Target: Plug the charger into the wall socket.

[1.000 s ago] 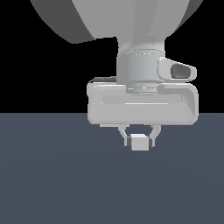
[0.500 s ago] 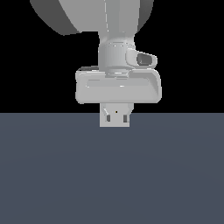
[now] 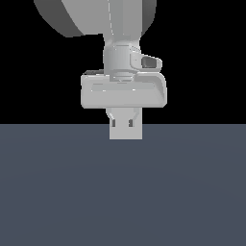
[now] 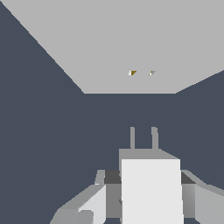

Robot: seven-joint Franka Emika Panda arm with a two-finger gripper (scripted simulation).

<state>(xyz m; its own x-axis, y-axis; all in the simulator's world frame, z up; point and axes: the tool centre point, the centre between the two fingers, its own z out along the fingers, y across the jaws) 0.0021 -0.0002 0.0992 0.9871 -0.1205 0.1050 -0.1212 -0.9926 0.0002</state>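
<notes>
My gripper (image 4: 151, 192) is closed on the charger (image 4: 152, 192), one finger pressed against each side of the pale block. In the wrist view the block fills the space between my fingers (image 4: 98, 197), and its two thin prongs (image 4: 143, 138) stick out from its far end, side by side. They point toward the wall socket (image 4: 122, 39), a flat light-grey plate that stands ahead of the prongs with dark floor (image 4: 39, 131) showing between them, so plug and plate are apart. Two small marks sit close together on the plate's face, roughly in line with the prongs.

In the exterior view my gripper (image 3: 124, 126) hangs below the wide grey hand body, and a light-grey square (image 3: 126, 131) sits right behind my fingertips at the floor's (image 3: 123, 192) far edge. From that side I cannot tell the block from the plate.
</notes>
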